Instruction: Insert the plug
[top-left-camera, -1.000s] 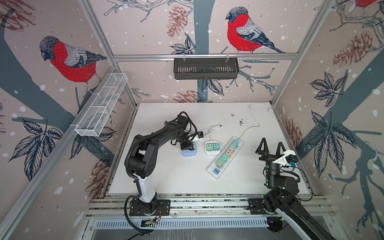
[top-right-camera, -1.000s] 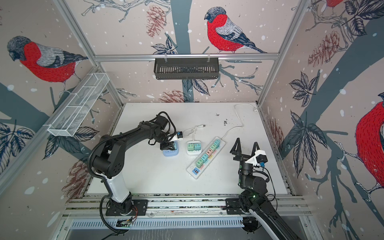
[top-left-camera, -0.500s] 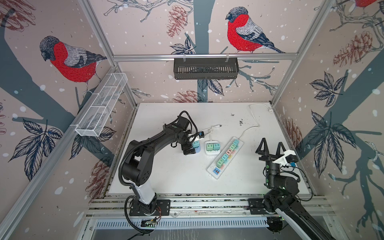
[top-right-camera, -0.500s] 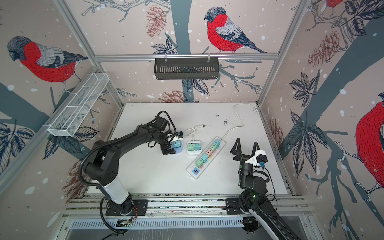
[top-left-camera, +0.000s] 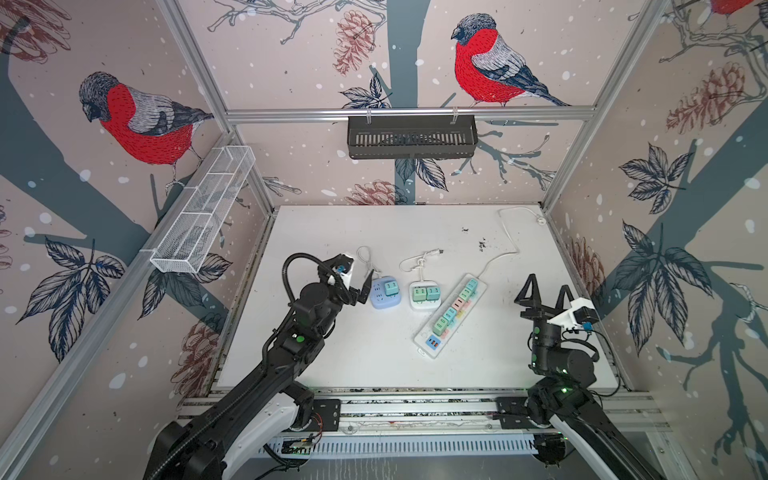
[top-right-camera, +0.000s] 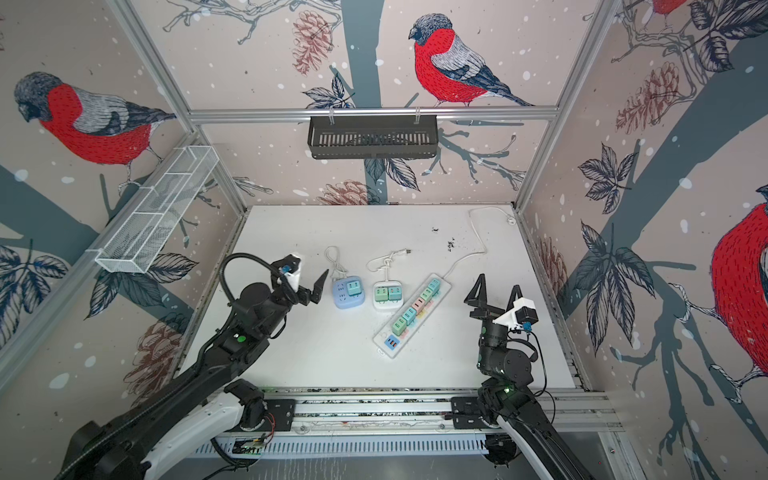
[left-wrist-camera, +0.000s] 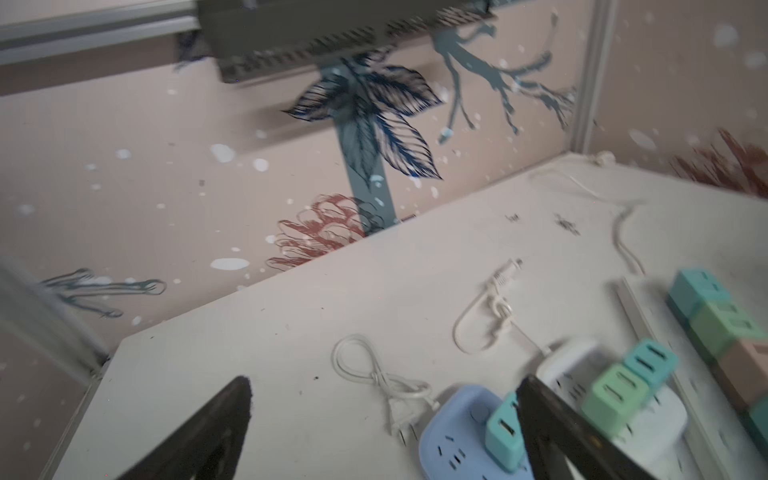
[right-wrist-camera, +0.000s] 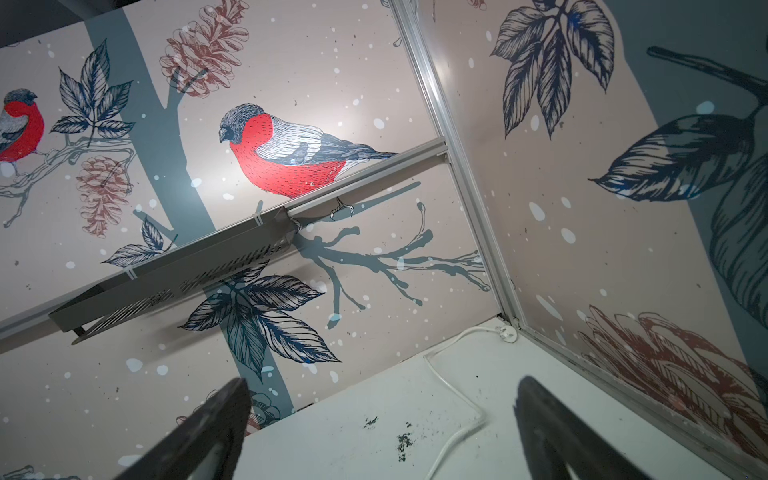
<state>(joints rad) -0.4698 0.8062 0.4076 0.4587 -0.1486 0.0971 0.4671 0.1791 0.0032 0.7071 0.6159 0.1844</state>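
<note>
Left end effector (top-left-camera: 351, 274) stands wide and empty beside the blue socket cube (top-left-camera: 379, 298), which carries a teal plug (top-left-camera: 390, 287). Right end effector (top-left-camera: 547, 282) is wide and empty, lower right.

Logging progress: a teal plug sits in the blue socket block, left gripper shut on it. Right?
No: the left gripper is open, per the left wrist view. The teal plug does sit in the blue socket block.
</note>
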